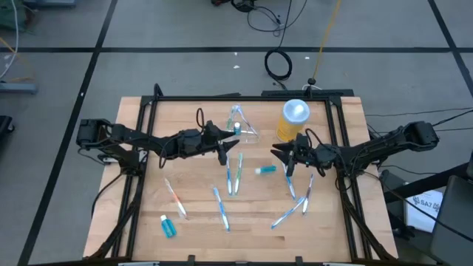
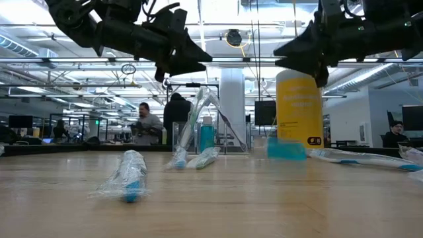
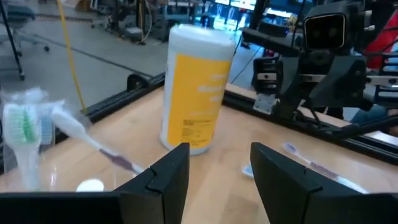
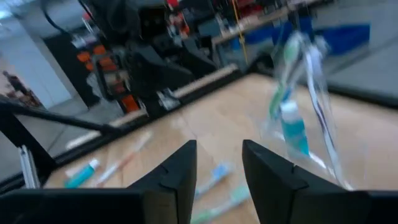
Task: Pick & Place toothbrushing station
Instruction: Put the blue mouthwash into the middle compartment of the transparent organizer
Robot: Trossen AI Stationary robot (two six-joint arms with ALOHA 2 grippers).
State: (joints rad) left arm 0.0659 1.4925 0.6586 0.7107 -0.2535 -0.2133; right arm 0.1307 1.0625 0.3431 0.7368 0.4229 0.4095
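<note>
The toothbrushing station [image 1: 242, 125] is a small clear plastic holder standing upright on the table at the far middle, with toothbrushes and a blue tube sticking out of it. It also shows in the low view [image 2: 201, 129] and in the right wrist view [image 4: 298, 118]. My left gripper [image 1: 222, 146] is open and empty, above the table just near-left of the holder. My right gripper [image 1: 285, 157] is open and empty, right of the holder and on the near side of the yellow jar [image 1: 293, 120]. Both grippers hang clear of the table in the low view.
The yellow jar with a white lid [image 3: 196, 87] stands right of the holder. Several wrapped toothbrushes [image 1: 222, 207] lie across the near half of the table. Small toothpaste tubes lie at the near left [image 1: 168, 226] and the middle [image 1: 266, 170]. A black frame [image 1: 244, 97] borders the table.
</note>
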